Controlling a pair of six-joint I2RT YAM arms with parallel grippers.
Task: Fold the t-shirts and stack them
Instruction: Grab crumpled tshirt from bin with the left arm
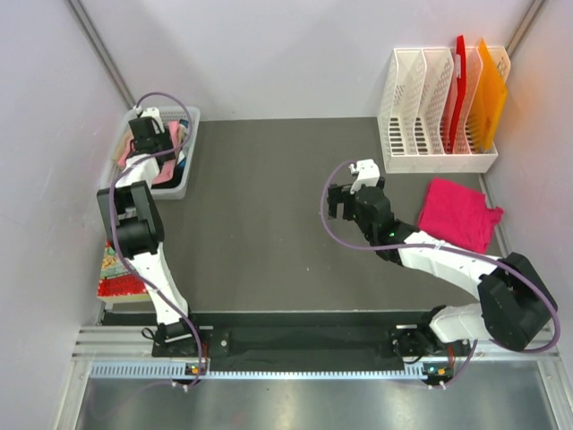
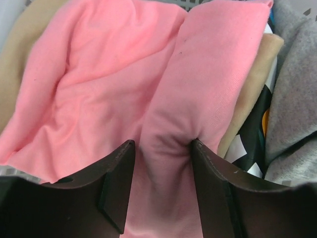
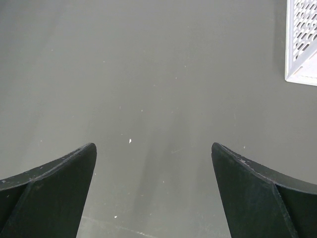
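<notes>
I take the white file rack [image 1: 403, 107] at the table's [image 1: 260, 224] far right corner as my reference. Well to the left of the rack, at the opposite far corner, sits a grey bin [image 1: 192, 152] full of clothes, and my left gripper [image 2: 163, 146] is down inside it. Through the left wrist camera I see its two dark fingers [image 2: 119, 173] on either side of a raised fold of the pink t-shirt [image 2: 99, 74], pressing the ridge of cloth from both sides so that it bunches between them. A beige cloth [image 2: 252, 94] and a grey cloth [image 2: 297, 99] lie beside the pink one in that bin. The magenta t-shirt [image 1: 461, 213] lies folded on the table just in front of the rack. My right gripper [image 3: 153, 148] hangs over bare table to the left of the rack's front corner, its fingers spread wide apart with nothing between them. A red folder [image 1: 458, 90] and an orange folder [image 1: 491, 98] stand in the rack.
</notes>
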